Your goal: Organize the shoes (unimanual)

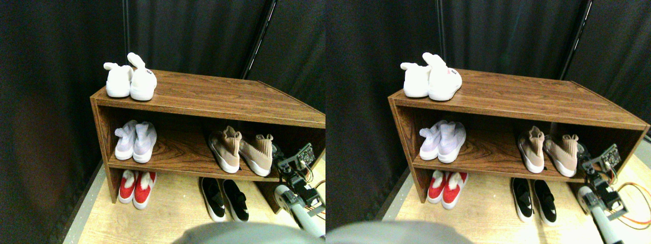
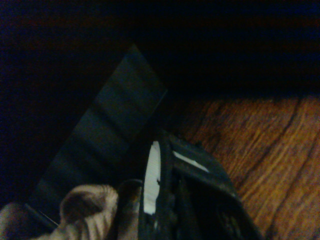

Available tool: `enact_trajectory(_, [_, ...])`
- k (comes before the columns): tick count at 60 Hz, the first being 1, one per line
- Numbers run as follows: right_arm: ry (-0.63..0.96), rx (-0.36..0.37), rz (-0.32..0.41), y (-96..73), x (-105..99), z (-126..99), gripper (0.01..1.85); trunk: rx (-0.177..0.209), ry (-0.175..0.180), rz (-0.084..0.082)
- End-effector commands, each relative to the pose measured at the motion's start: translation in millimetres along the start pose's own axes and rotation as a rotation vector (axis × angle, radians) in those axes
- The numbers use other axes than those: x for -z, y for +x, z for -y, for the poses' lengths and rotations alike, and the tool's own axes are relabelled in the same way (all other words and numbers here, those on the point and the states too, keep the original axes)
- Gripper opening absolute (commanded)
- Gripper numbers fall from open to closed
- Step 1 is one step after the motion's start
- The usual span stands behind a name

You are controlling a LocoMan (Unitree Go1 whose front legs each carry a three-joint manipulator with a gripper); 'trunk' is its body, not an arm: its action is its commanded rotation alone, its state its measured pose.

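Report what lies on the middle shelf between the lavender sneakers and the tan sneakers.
Nothing: the stereo pair view shows bare shelf board between the lavender sneakers and the tan sneakers.

A dark-brown wooden shelf unit [image 1: 213, 96] stands on pale wood flooring [image 1: 168, 213] before black curtains [image 1: 203, 30].

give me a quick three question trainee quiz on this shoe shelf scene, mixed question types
1. True or false: the fluffy white bunny-ear slippers sit on top of the brown wooden shelf unit.
2. Which pair is the right gripper nearest? A) lavender knit sneakers B) tan knit sock-collar sneakers C) red and white shoes
3. Fill in: the low black slip-ons with white soles stand on the ____, below the middle shelf.

Key: 1 true; 2 B; 3 floor
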Motion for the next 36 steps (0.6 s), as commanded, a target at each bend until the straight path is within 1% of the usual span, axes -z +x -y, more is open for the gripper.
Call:
enact_trajectory(1, [-0.001, -0.027, 0.001, 1.8, 2, -2, 0.06, -0.023, -0.016, -0.023])
enact_trajectory(14, [0.023, -0.028, -0.017, -3.3, 10, -2, 0.06, -0.035, -0.025, -0.025])
enact_trajectory(17, [0.023, -0.035, -0.040, -4.8, 13, -3, 0.06, -0.035, -0.025, -0.025])
enact_trajectory(22, [0.017, -0.037, -0.051, -7.1, 16, -4, 0.06, -0.037, -0.027, -0.027])
enact_trajectory(25, [0.012, -0.054, -0.073, -8.2, 18, -5, 0.06, -0.041, -0.030, -0.028])
enact_trajectory(29, [0.020, -0.041, -0.099, -10.2, 21, -7, 0.06, -0.045, -0.033, -0.028])
enact_trajectory(32, [0.014, -0.043, -0.099, -12.0, 23, -8, 0.06, -0.051, -0.037, -0.029])
enact_trajectory(36, [0.007, -0.048, -0.121, -14.4, 27, -10, 0.06, -0.055, -0.039, -0.027])
